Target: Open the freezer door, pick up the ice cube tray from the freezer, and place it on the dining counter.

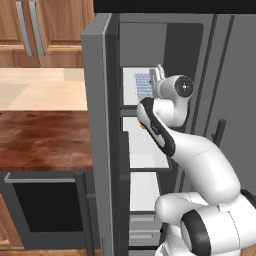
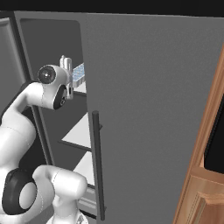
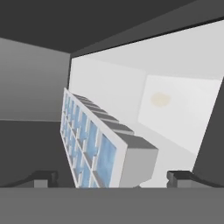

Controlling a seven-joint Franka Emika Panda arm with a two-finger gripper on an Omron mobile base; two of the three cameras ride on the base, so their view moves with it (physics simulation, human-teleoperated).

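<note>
The freezer door (image 1: 99, 130) stands swung open, seen edge-on at the left of the freezer (image 1: 145, 150). The pale blue-white ice cube tray (image 1: 143, 84) lies on an upper white shelf (image 1: 129, 92). My gripper (image 1: 156, 75) reaches into that shelf space and is open, right at the tray's near end. In the hand view the ice cube tray (image 3: 89, 144) runs away from the camera between the two spread fingertips (image 3: 43, 177); the gripper (image 3: 113, 180) has not closed on it. From the right I see the gripper (image 2: 66, 64) beside the ice cube tray (image 2: 78, 72). The dining counter (image 1: 45, 140) is left of the door.
A closed grey door (image 2: 153, 109) with a dark bar handle (image 2: 97, 166) flanks the freezer on the right. Lower white shelves (image 1: 145, 147) and drawers (image 1: 144, 227) sit under the arm. A pale beige countertop (image 1: 40, 90) and wooden cabinets (image 1: 45, 30) lie beyond the dining counter.
</note>
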